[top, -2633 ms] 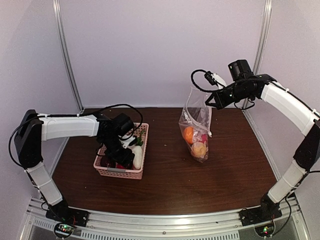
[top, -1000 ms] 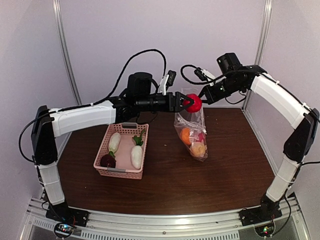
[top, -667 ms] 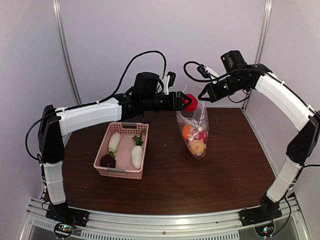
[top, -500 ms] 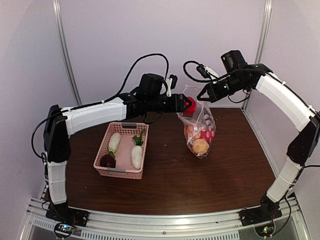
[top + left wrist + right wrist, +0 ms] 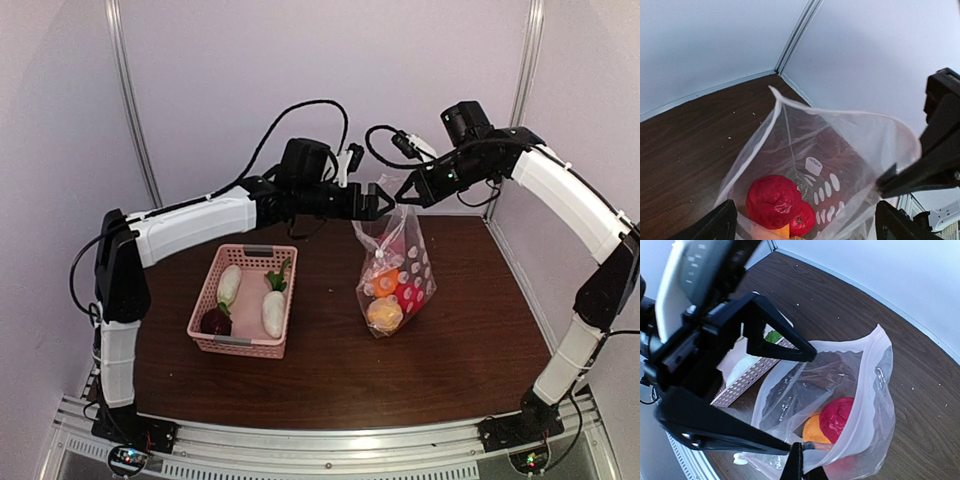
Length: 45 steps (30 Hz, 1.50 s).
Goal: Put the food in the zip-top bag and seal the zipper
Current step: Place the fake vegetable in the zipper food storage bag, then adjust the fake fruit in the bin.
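1. The dark table [image 5: 330,375] lies well below both pairs of fingers.
2. The zip-top bag [image 5: 397,240] dangles straight down from the right gripper [image 5: 402,196], and those fingers are clamped tight on its rim!
3. The pink basket [image 5: 240,347] sits well apart from every finger, down on the left arm's side.
4. The left gripper [image 5: 388,200] hovers right over the bag's mouth, just beside the right fingertips. Its fingers [image 5: 715,225] are spread wide with nothing between them.
5. The zipper [image 5: 850,114] is unsealed, and the mouth gapes directly beneath the left fingers.
6. Red pieces [image 5: 774,200] and an orange piece [image 5: 815,432] lie deep in the bag, below the pinching fingers.
7. Two white radishes [image 5: 272,312] and a maroon piece [image 5: 215,322] lie in the basket, far from both grippers.
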Available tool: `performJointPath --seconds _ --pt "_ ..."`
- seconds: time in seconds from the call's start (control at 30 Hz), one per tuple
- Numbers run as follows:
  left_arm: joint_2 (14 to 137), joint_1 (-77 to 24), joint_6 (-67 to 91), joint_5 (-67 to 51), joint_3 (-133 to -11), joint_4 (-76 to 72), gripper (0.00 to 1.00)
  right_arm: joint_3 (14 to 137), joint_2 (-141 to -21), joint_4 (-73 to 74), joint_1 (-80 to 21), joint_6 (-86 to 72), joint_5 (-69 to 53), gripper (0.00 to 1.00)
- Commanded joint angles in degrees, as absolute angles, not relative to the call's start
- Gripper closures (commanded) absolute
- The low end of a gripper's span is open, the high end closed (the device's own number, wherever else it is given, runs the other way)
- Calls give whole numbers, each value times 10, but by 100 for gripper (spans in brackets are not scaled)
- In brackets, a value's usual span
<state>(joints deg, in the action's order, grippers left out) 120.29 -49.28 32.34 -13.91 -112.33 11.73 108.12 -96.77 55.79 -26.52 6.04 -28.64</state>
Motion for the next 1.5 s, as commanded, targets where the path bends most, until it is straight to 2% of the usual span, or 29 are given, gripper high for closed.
performJointPath --seconds 0.0,0.13,0.27,0.37,0.4,0.53,0.7,0.9,1.03,1.27,1.47 --pt "1123 -486 269 -178 -1116 101 2 1070 -948 547 -245 70 -260 100" --pt "1060 -483 231 -185 -1069 119 3 1078 -956 556 -217 91 -227 100" --pt "1006 -479 182 -152 -1015 190 3 1149 -989 603 -170 160 -174 100" --pt "974 -477 151 -88 -974 261 3 1144 -986 570 -188 236 49 100" --pt "964 -475 143 -63 -957 279 3 1145 -990 574 -203 250 85 100" --pt "937 -466 132 41 -897 339 3 1128 -1003 616 -298 272 90 100" --pt "921 -458 142 60 -841 351 3 1067 -1022 617 -374 279 106 100" --pt "931 -444 178 70 -816 359 6 1056 -1026 622 -383 276 97 100" --pt "947 -412 191 85 -823 410 9 1038 -1008 616 -383 264 57 100" --pt "965 -381 191 57 -811 482 8 1020 -1000 611 -384 256 43 100" --pt "974 -374 194 88 -800 560 13 1022 -1001 613 -384 254 35 100"
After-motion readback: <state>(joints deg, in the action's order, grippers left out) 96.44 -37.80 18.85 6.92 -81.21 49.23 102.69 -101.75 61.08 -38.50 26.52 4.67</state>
